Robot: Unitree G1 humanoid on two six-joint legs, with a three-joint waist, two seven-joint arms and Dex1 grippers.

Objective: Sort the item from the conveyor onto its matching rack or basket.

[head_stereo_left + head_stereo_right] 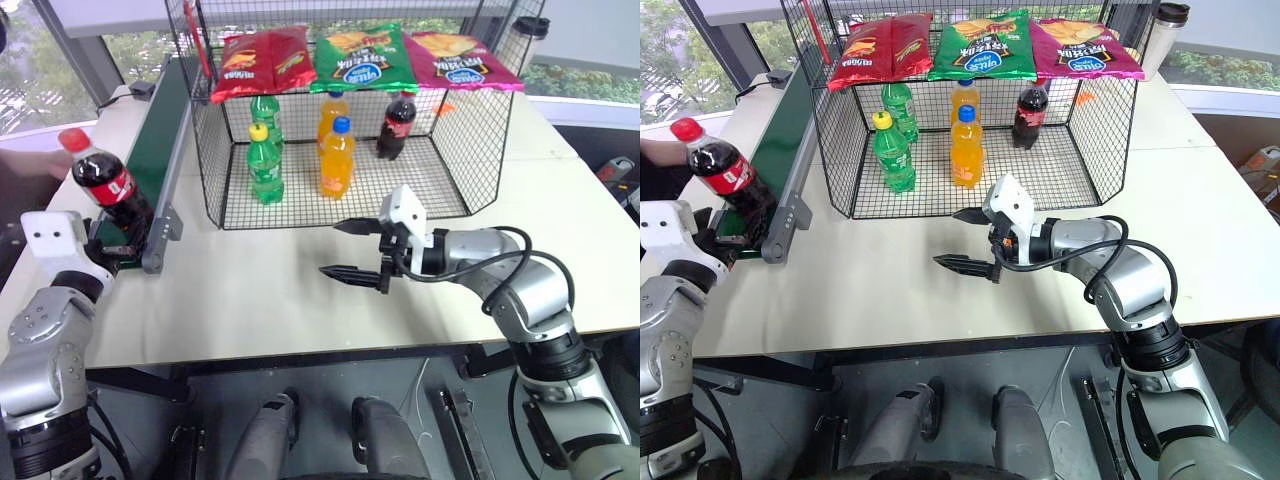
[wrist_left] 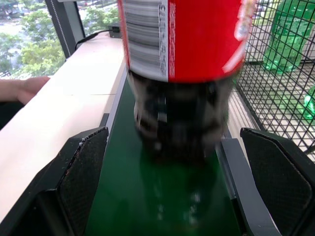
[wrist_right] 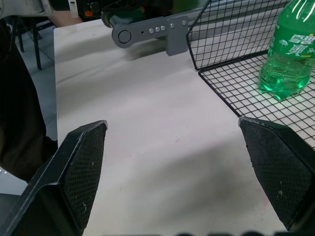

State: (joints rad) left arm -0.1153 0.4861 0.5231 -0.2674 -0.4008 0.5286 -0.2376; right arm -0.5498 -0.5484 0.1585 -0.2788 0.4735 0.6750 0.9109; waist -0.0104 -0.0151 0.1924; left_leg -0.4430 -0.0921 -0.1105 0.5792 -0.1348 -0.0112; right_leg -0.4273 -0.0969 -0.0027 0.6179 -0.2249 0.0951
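Observation:
The item, a cola bottle [image 1: 108,183] with a red cap and red label, stands leaning on the near end of the dark green conveyor [image 1: 160,140]. My left gripper [image 1: 108,243] is level right in front of it and open. In the left wrist view the bottle [image 2: 182,39] rises just past the wide-spread fingers [image 2: 83,167], and neither touches it. The black wire basket [image 1: 480,140] stands mid-table to the right of the belt. My right gripper [image 1: 333,249] hovers open and empty over the table in front of the basket, pointing left.
Inside the basket stand green bottles [image 1: 264,160], orange bottles [image 1: 336,155] and another cola bottle [image 1: 398,125]. Chip bags [image 1: 365,55] lie along its top edge. A person's hand [image 1: 30,160] rests left of the belt. A cup [image 1: 525,40] stands at the back right.

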